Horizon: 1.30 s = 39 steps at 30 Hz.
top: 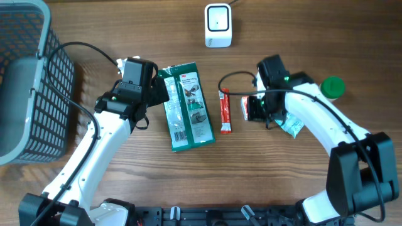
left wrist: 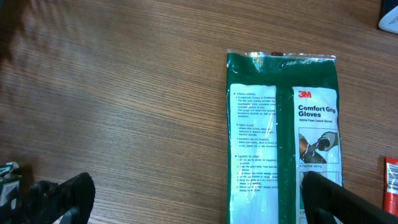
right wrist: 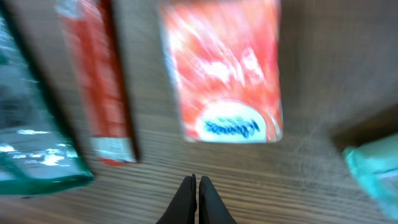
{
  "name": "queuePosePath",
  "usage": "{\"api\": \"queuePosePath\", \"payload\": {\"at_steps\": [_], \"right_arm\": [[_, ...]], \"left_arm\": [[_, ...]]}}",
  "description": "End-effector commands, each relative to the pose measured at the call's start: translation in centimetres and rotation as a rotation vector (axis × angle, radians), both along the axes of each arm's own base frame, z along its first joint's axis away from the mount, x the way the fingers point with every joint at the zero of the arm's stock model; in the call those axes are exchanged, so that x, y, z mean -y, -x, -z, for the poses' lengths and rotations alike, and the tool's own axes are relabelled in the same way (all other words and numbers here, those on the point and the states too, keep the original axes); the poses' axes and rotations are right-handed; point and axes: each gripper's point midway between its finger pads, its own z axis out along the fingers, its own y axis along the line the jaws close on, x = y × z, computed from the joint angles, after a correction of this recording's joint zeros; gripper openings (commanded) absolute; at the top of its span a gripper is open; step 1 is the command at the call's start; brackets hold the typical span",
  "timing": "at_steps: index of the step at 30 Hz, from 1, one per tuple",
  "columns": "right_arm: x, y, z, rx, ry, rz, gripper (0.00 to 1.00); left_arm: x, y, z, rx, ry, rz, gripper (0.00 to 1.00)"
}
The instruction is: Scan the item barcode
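Observation:
Several items lie on the wooden table: a green glove package (top: 186, 107) (left wrist: 283, 137), a thin red stick pack (top: 225, 111) (right wrist: 99, 81) and a small orange-red packet (top: 246, 108) (right wrist: 221, 68). The white scanner (top: 218, 25) stands at the back centre. My left gripper (top: 157, 93) (left wrist: 199, 205) hangs open over the package's left edge, one finger above bare wood, the other above the package. My right gripper (top: 262, 112) (right wrist: 198, 196) is shut with nothing in it, its tips just short of the orange-red packet. That view is blurred.
A grey mesh basket (top: 25, 81) fills the left side of the table. A green-capped bottle (top: 333, 86) and a teal packet (top: 290, 125) (right wrist: 373, 168) lie by the right arm. A black cable runs past the stick pack.

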Motion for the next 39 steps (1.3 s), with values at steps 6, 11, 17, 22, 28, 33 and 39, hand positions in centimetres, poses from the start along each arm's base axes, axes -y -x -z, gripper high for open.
{"api": "queuePosePath", "payload": {"at_steps": [6, 11, 17, 22, 28, 33, 39], "right_arm": [[3.2, -1.9, 3.6, 0.152, 0.152, 0.133, 0.04], [5.8, -6.6, 2.2, 0.387, 0.304, 0.184, 0.04], [4.0, -12.7, -2.0, 0.671, 0.264, 0.084, 0.08], [1.2, -13.1, -4.8, 0.609, 0.107, 0.086, 0.27], [-2.8, -7.4, -3.2, 0.209, -0.199, 0.354, 0.32], [-1.7, -4.6, -1.9, -0.036, -0.188, 0.819, 0.25], [1.4, -4.6, -0.4, -0.027, -0.081, 1.199, 0.28]], "left_arm": [[-0.3, -0.3, -0.3, 0.009, -0.011, 0.000, 1.00], [-0.3, -0.3, -0.3, 0.010, -0.010, 0.000, 1.00], [-0.3, -0.3, -0.3, 0.010, -0.010, 0.000, 1.00], [-0.3, -0.3, -0.3, 0.010, -0.010, 0.000, 1.00], [-0.3, -0.3, -0.3, 0.010, -0.010, 0.000, 1.00], [-0.3, -0.3, -0.3, 0.010, -0.010, 0.000, 1.00], [-0.3, -0.3, -0.3, 0.010, -0.010, 0.000, 1.00]]}}
